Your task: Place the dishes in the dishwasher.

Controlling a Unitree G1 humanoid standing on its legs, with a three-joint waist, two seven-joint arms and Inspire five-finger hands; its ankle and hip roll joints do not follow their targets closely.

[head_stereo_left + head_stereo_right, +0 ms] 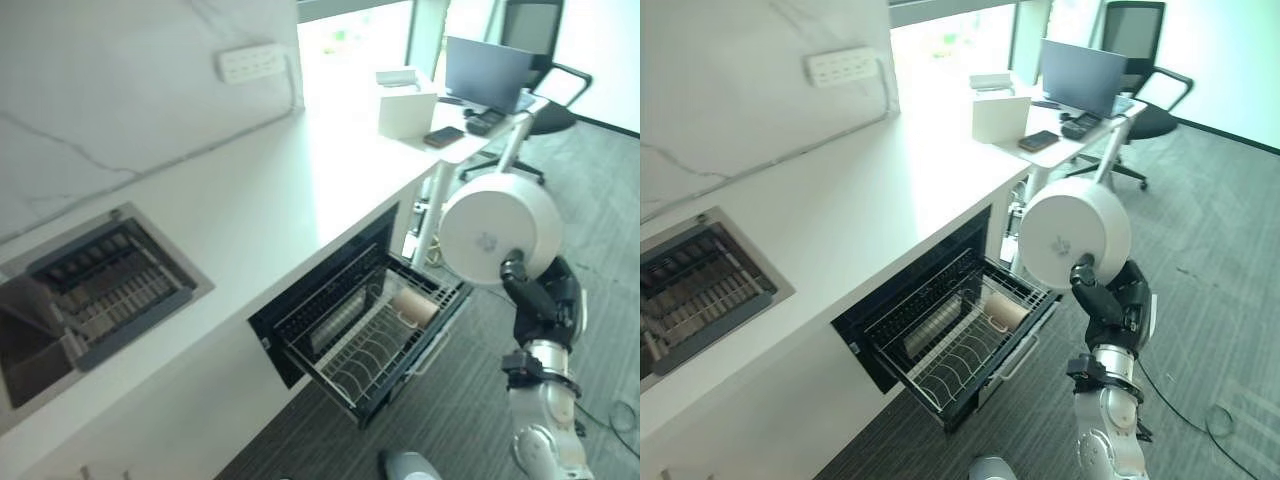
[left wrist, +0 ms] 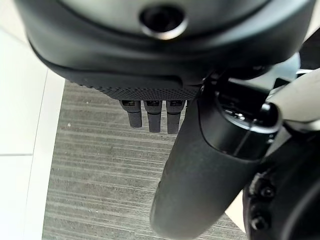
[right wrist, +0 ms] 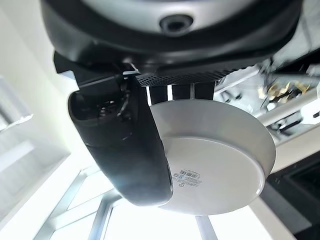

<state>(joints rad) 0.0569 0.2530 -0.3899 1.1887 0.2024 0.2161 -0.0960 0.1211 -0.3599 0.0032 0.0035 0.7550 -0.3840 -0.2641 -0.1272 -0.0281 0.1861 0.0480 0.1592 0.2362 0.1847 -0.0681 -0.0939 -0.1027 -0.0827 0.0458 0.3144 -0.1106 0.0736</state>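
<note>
My right robot hand (image 1: 1118, 300) is clamped on the rim of a white plate (image 1: 1075, 233), thumb on the plate's underside and fingers (image 3: 192, 91) on the far face, as the right wrist view shows. The plate is held upright, underside toward my head camera, in the air off the table's front edge and just beyond the outer corner of the pulled-out dishwasher rack (image 1: 375, 345). It touches neither the rack nor the table (image 1: 300, 190). A beige cup (image 1: 414, 308) already lies on its side near the rack's outer end; the wire tines at the rack's near end stand free. My left robot hand (image 2: 152, 114) hangs over the grey floor with fingers extended and nothing in them. The placing step is judged not yet done. Risks from here: the hold bears on one part of the rim alone, so a quick wrist rotation could let the plate pivot or slip and fall to the floor. Lowering on the present line could strike the rack's front rail or the cup. The tine spacing is hard to read at this range, so the plate may possibly seat between rows askew and tip. Entering too high risks the rim catching the table's front edge above the dishwasher opening (image 1: 320, 290).
</note>
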